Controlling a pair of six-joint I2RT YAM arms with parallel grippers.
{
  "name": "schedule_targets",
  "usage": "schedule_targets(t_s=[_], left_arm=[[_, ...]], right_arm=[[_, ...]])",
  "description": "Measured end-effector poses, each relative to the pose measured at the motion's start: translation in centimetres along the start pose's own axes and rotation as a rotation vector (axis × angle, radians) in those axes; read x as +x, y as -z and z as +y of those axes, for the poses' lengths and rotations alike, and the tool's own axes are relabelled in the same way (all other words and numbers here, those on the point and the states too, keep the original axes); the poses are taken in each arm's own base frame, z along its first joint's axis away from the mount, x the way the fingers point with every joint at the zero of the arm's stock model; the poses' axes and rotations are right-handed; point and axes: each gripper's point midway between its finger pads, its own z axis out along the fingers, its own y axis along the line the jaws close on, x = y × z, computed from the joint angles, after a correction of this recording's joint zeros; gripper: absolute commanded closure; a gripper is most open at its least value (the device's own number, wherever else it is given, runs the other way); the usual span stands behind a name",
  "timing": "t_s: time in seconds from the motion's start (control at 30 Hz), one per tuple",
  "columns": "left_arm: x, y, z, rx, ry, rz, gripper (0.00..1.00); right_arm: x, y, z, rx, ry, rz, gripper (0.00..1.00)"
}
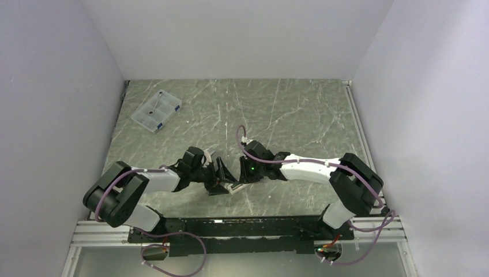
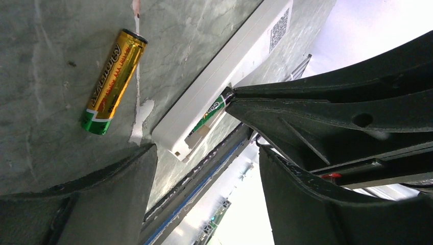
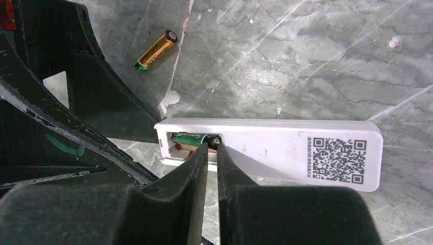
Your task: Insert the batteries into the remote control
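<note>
right claw (image 3: 212, 148) seating a cell in the remote control (image 3: 286, 148), left claw (image 2: 204, 168) spread wide beside it

the remote control lies back-up by the near edge of the tabletop (image 3: 306, 61), about mid-width, its bay open toward the left arm. the right claw is pinched narrow on the inner end of the dark green battery (image 3: 191, 138), which lies in the bay, probably to steer it down into its seat. the left claw holds nothing and hovers at the bay end, likely placed to steady the remote control. the copper-orange battery (image 3: 155, 51) lies loose on the tabletop just beyond, not yet loaded.
</note>
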Motion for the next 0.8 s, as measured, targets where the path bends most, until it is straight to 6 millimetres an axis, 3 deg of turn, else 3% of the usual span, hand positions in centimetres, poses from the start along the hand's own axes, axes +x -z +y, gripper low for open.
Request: schedule_targets(t_s=[0.8], left_arm=[[0.04, -0.36, 0.12, -0.025, -0.006, 0.03, 0.28]], right_arm=[[-0.02, -0.37, 0.21, 0.064, 0.055, 0.032, 0.93]])
